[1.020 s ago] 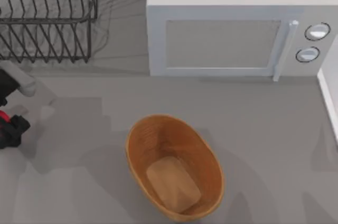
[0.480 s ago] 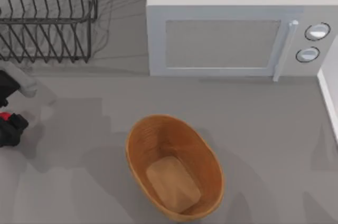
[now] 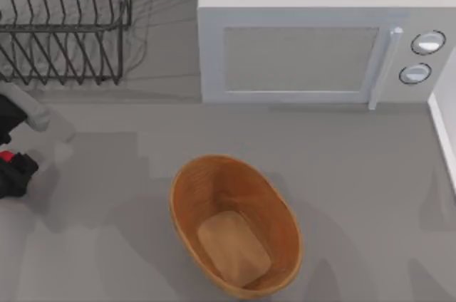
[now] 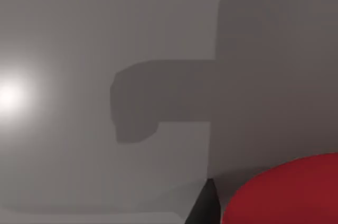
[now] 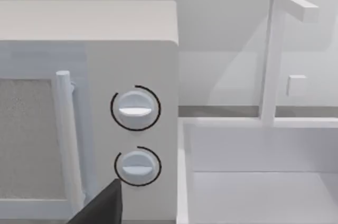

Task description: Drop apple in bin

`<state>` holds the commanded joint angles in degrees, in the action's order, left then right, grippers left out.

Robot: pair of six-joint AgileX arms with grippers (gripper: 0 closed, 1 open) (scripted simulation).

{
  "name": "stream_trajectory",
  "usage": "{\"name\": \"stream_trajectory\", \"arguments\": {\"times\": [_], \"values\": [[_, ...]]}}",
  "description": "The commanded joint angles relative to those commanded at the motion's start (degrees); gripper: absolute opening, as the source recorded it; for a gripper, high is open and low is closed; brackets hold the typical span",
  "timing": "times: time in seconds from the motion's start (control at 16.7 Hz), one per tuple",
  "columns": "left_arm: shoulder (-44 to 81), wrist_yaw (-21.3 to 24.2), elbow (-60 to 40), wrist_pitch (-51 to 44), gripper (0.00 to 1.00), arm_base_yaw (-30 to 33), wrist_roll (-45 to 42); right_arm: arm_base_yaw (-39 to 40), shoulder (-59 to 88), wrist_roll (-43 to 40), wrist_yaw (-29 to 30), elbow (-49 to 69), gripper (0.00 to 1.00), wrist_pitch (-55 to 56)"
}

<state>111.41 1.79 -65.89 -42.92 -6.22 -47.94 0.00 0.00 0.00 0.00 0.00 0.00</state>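
Note:
The apple (image 3: pixel 6 156) shows as a small red patch at the far left edge of the top view, level with the bin's top. My left gripper (image 3: pixel 13 174) is black and shut on the apple. In the left wrist view the apple (image 4: pixel 285 192) looms large and red beside one black fingertip (image 4: pixel 203 208), above bare grey table with the arm's shadow on it. The bin (image 3: pixel 187 188), an oval orange-brown basket with a tan floor, stands at the front centre, well to the right of the left gripper. A dark part of my right gripper (image 5: pixel 100 208) faces the microwave's knobs.
A black wire dish rack (image 3: pixel 64 24) stands at the back left, just behind the left arm. A white microwave (image 3: pixel 313 45) fills the back centre and right. A white sink (image 5: pixel 259 182) with a faucet (image 5: pixel 274 49) lies to its right.
The left gripper with the apple has stayed in much the same place, at the picture's edge. The bin has not moved.

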Motion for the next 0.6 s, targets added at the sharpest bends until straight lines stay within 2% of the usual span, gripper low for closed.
{"name": "stream_trajectory", "arguments": {"times": [0.24,0.6], "values": [[-0.9,0.0,-4.0,-4.2,0.0,-0.3,0.1,0.0,0.0,0.0,0.0,0.0,1.0,0.0],[-5.5,0.0,-17.9,-25.0,0.0,0.0,0.1,0.0,0.0,0.0,0.0,0.0,1.0,0.0]]}}
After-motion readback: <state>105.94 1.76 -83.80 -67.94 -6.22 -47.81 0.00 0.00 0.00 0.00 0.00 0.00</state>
